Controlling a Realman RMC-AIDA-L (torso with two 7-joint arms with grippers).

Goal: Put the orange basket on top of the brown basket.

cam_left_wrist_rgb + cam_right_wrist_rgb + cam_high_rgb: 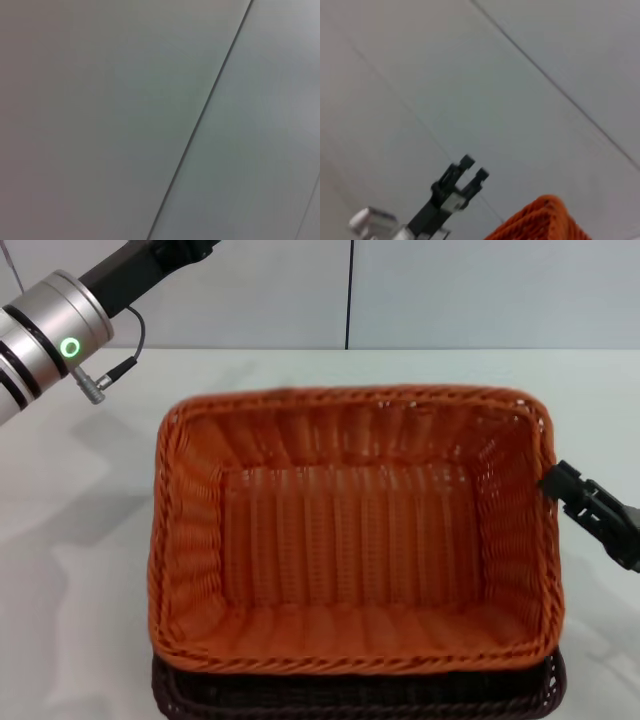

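The orange basket (350, 530) sits nested on top of the brown basket (360, 695), whose dark rim shows only along the near edge in the head view. My right gripper (566, 486) is at the orange basket's right rim, about level with it. A corner of the orange basket shows in the right wrist view (545, 220). My left arm (50, 340) is raised at the far left, away from the baskets. The left gripper (474, 168) shows far off in the right wrist view, its two fingertips apart and holding nothing.
The baskets stand on a white table (80, 540) at its near edge. A pale wall (450, 290) with a vertical seam runs behind the table. The left wrist view shows only the wall (125, 125).
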